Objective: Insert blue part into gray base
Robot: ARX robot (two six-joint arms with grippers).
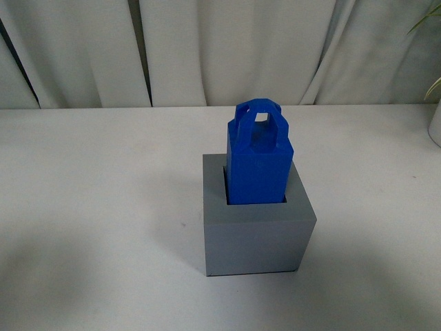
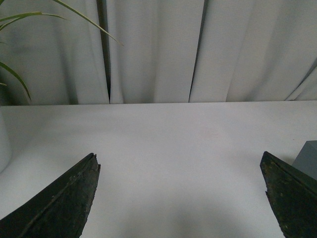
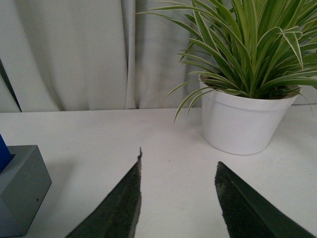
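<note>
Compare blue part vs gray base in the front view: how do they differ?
Colour: the blue part is bright blue, the gray base matte gray. Width: the blue part is narrower, the gray base wider. Shape: the blue part tapers to a loop handle, the gray base is a plain cube with a recessed top. Both are square-sided; the part stands in the base.

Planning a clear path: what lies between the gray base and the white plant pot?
Nothing: in the right wrist view, only bare white table lies between the gray base and the plant pot.
</note>
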